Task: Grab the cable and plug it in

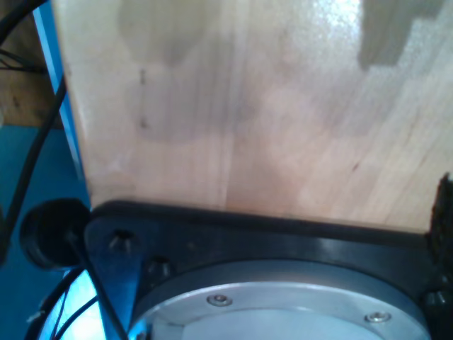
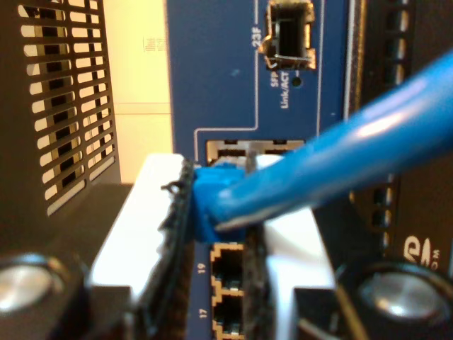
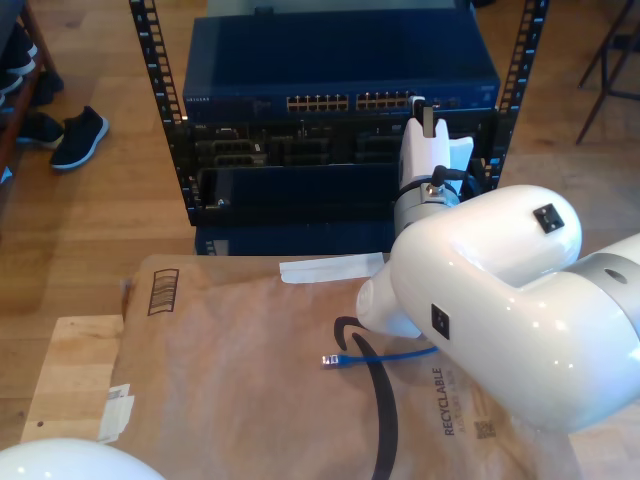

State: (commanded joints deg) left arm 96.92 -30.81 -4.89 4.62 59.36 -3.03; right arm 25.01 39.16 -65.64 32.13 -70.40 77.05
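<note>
Rack (image 3: pixel 340 140): far end of the exterior view, on the floor, behind the paper sheet.
Switch (image 3: pixel 340 75): top of the rack, port row along its front.
My second gripper (image 3: pixel 428 125): at the switch's front, toward the exterior view's right; cable plug (image 2: pixel 212 195) between its fingers (image 2: pixel 141 227), just before the ports (image 2: pixel 230 265).
Paper sheet (image 3: pixel 250 380): near side, before the rack.
Cable's free plug (image 3: pixel 330 361): on the sheet, mid-view, left of the arm.
Black printed curve: on the sheet, crossed by the cable (image 3: pixel 385 355).
Shoes (image 3: pixel 78 135): far left of the exterior view.
Wooden surface (image 1: pixel 241 106): beyond my first gripper's base.

Dark shoes (image 3: pixel 68 138) on wooden floor (image 3: pixel 110 220), perhaps sneakers.
</note>
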